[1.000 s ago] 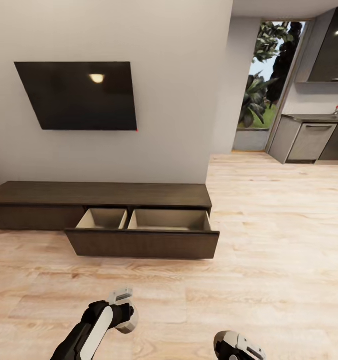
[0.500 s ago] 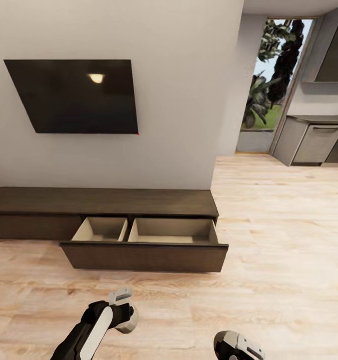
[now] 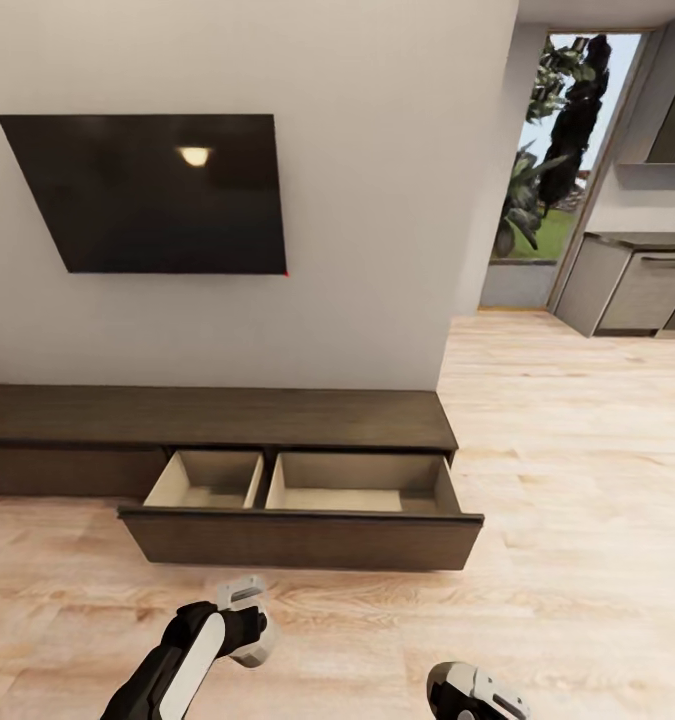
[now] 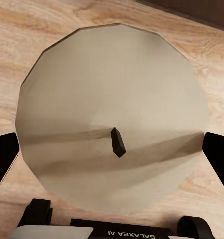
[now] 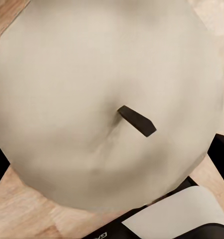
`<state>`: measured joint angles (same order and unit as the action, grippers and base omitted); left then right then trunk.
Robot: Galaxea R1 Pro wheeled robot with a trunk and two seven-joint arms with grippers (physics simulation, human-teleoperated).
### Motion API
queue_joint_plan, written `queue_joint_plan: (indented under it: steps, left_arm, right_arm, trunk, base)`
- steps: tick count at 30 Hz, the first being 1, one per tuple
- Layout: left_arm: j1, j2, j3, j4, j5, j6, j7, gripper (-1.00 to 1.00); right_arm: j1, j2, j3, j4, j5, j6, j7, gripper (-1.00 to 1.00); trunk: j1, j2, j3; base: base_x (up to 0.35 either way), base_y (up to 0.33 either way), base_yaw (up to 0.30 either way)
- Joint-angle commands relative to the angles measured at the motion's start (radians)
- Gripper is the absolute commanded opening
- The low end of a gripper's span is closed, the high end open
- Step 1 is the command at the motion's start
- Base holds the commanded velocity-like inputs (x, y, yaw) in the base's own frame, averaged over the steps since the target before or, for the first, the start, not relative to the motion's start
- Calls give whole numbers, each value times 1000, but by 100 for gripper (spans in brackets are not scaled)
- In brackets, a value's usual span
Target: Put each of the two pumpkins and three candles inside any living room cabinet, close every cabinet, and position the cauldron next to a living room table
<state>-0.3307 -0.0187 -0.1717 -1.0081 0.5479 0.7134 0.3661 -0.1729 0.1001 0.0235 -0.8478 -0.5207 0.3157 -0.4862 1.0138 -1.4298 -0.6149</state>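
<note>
Cabinet (image 3: pixel 217 418) drawer pulled open, each tool (image 3: pixel 245 625) holding a candle (image 4: pixel 112 124), bare floor (image 3: pixel 577 480) around

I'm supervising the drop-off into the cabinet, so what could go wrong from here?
1. The open drawer juts out low ahead of the robot; rolling closer could bump its front.
2. The left gripper and right gripper each hold a candle that blocks the wrist cameras, so aiming the drop may be hard.
</note>
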Motion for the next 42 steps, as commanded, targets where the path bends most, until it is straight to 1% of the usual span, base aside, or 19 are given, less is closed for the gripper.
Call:
queue_joint_plan:
  steps: [1,10,21,28,39,41,42]
  left_arm:
    - [-1,0,-2,-1,10,1,10,-100]
    - [-1,0,-2,-1,10,1,10,-100]
    - [-1,0,-2,-1,10,1,10,-100]
    - [-1,1,-2,-1,10,1,10,-100]
    - [-1,1,-3,-1,10,1,10,-100]
    - [-1,1,-3,-1,10,-11,9,-100]
    - [-1,0,-10,-1,10,-16,9,-100]
  right_arm:
    - [0,0,2,-2,-5,3,-8,-100]
    - [0,0,2,-2,-5,2,-8,-100]
    - [0,0,1,-2,-7,2,-8,-100]
    - [0,1,2,-2,-8,-4,-8,-100]
    - [0,1,3,1,-6,-12,-8,-100]
    - [0,1,3,1,-5,-12,-8,-100]
    - [0,1,3,1,-5,-12,-7,-100]
  trunk:
    - [0,-1,-1]
    - [0,-1,-1]
    - [0,-1,-1]
    - [0,-1,-1]
    - [0,-1,-1]
    - [0,-1,-1]
    - [0,-1,-1]
  base:
    - [243,120,0]
    - [222,124,0]
    - [214,13,-2]
    - [196,49,-123]
    - [204,1,-9]
    - [164,0,0]
    - [171,0,0]
